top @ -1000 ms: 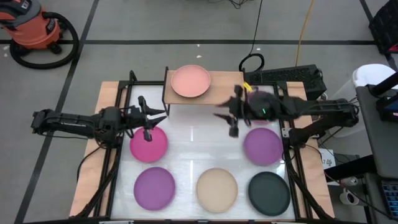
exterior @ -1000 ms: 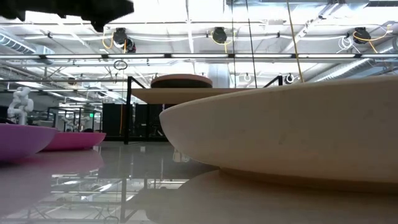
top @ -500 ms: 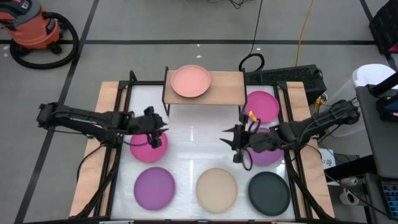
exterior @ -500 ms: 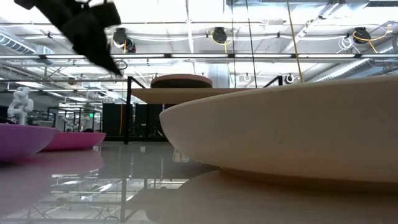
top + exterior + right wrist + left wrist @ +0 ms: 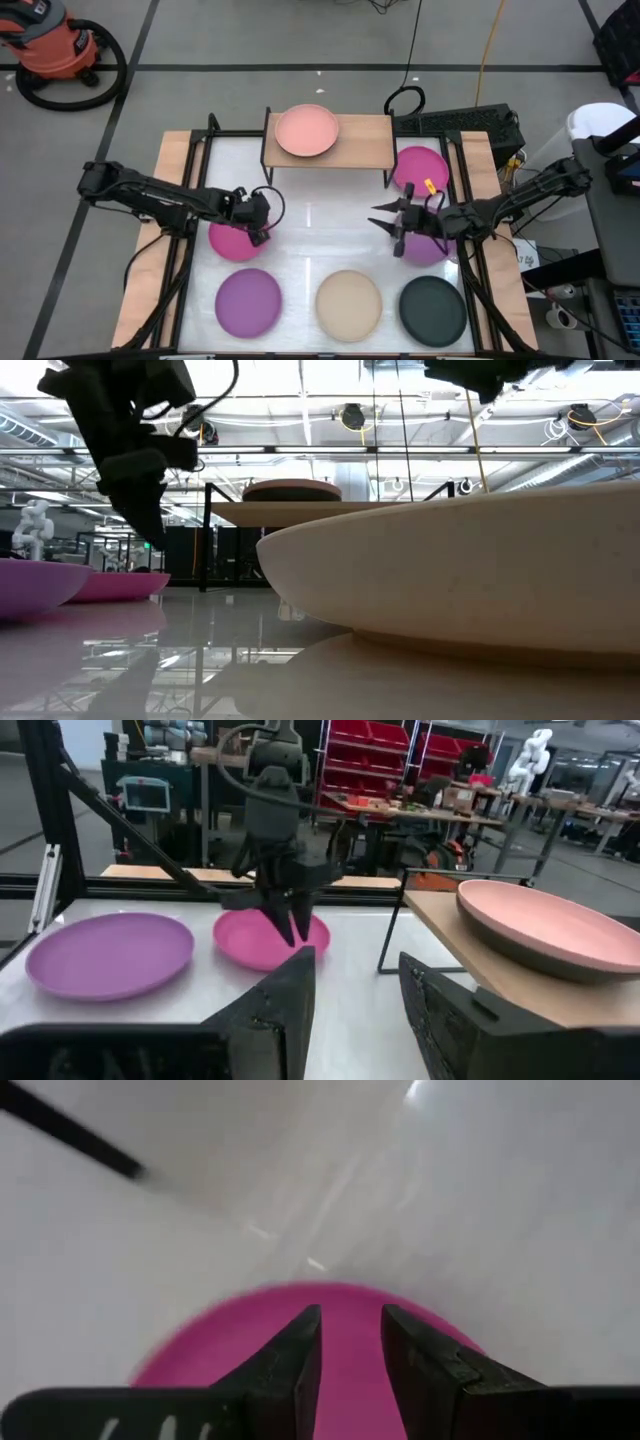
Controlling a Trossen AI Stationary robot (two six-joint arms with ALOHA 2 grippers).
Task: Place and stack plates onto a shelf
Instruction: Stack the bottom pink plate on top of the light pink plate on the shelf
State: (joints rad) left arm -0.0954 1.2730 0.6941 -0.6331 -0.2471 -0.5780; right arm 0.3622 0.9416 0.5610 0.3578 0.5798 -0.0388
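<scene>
On the left half of the surface (image 5: 310, 215), the left end effector (image 5: 262, 222) hangs over the hot pink plate (image 5: 237, 240), which lies near the left edge about midway along it; the left wrist view shows its two fingers (image 5: 290, 1365) a narrow gap apart with nothing between them, pointing down at that plate without visibly touching it. In front of that plate, at the near left corner, lies a purple plate (image 5: 248, 301). The shelf (image 5: 328, 142) stands at the far edge of the surface, and a salmon pink plate (image 5: 306, 130) rests on the left part of its wooden top, the right part bare. A beige plate (image 5: 349, 303) sits at the middle of the near edge. To the right of the shelf, by the far right corner, lies another hot pink plate (image 5: 420, 168), partly crossed by the right arm. The right end effector (image 5: 390, 222) hovers above the surface to the right of centre, just beside the second purple plate (image 5: 428, 244), which lies under the arm's wrist near the right edge; its fingers (image 5: 280, 1005) stand apart and hold nothing. A dark grey plate (image 5: 433, 310) occupies the near right corner. On the floor beyond the far left corner stands an orange shop vacuum (image 5: 55, 45).
</scene>
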